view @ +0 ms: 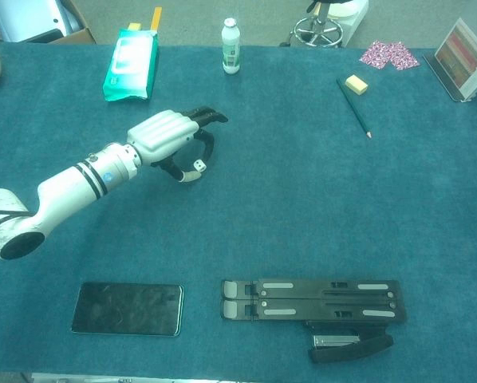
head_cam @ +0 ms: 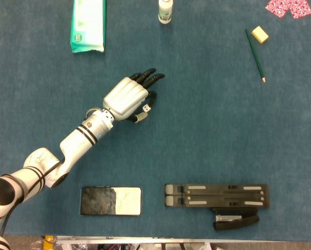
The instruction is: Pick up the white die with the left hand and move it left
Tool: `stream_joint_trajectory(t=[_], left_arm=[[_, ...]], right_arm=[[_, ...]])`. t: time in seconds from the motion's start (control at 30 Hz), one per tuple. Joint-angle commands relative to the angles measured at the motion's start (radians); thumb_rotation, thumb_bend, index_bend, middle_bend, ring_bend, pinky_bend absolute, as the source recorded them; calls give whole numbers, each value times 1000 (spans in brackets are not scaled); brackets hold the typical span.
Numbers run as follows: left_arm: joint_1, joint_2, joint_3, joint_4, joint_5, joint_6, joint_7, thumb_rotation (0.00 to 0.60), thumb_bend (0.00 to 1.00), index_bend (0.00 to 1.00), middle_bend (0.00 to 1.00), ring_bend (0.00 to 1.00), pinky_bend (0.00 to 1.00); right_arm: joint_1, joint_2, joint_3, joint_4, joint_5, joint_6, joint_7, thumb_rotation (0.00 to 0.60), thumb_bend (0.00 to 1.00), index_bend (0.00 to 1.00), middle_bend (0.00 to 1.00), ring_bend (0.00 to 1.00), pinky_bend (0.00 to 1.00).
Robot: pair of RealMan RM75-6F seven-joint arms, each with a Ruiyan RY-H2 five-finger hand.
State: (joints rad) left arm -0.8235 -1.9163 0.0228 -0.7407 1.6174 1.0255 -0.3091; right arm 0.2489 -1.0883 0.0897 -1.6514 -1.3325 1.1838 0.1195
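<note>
Left hand (view: 168,138): reaches over the blue table cloth (head_cam: 207,125), thumb and a curled finger pinching the white die (view: 197,167); other fingers (head_cam: 151,78) stretched forward. Die sits under the palm's front edge. Wet-wipe pack (view: 128,63): well beyond the hand. White bottle (view: 231,47): beyond, to its right. Smartphone (head_cam: 111,201): well behind the hand. Folding stand (head_cam: 216,196) and stapler (head_cam: 235,221): behind, to the right.

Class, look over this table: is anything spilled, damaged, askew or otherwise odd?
Nothing stands out. The left hand pinches the white die; the phone, folded stand, stapler and pencil lie flat and intact.
</note>
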Motion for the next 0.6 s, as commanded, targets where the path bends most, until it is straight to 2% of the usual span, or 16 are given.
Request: stream_joint_trajectory(t=[0.03, 0.37, 0.6], left_arm=[[1, 13, -4, -21, 2, 12, 13, 600, 272, 536, 94, 21, 221], [18, 75, -19, -113, 2, 71, 85, 600, 272, 538, 98, 21, 221], [54, 176, -42, -240, -2, 155, 160, 600, 272, 543, 101, 21, 222]], right_arm=[[0, 0, 0, 0, -1, 1, 1, 600, 0, 397, 306, 261, 305], [0, 0, 1, -1, -4, 1, 4, 600, 0, 398, 306, 261, 305], [0, -1, 1, -2, -7, 2, 6, 600, 0, 397, 306, 261, 305]])
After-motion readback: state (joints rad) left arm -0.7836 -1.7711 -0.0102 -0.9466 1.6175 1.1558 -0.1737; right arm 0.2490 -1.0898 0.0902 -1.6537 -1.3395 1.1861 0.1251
